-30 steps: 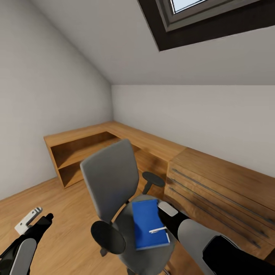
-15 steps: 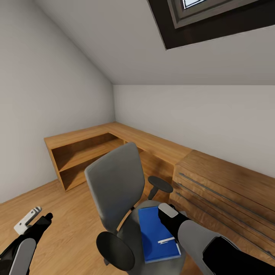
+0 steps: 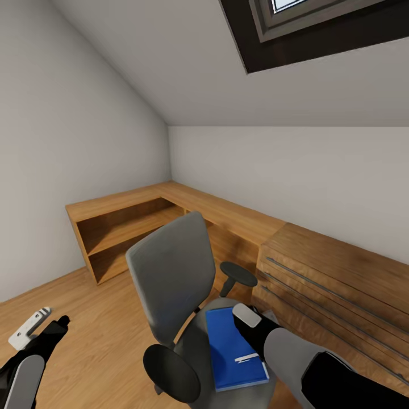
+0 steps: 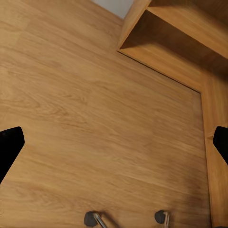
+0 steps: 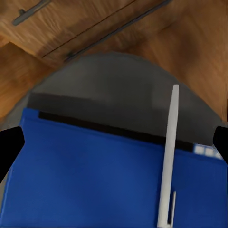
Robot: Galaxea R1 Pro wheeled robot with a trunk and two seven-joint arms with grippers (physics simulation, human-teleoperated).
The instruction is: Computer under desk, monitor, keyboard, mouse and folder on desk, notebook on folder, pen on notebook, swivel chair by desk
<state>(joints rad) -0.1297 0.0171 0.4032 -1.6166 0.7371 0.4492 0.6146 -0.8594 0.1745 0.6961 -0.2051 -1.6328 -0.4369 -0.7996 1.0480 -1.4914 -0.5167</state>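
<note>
One pen [image 3: 246,358] lies on one folder [image 3: 234,349].

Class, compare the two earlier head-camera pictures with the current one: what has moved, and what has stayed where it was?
The camera itself shifted between the first two pictures. Since then, the left gripper has moved outward, and the right gripper has eased slightly toward the folder. Nothing was grasped or released. The pen still lies on the folder, on the swivel chair seat.

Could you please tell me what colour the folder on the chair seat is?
Bright blue; the folder shows best in the right wrist view.
</note>
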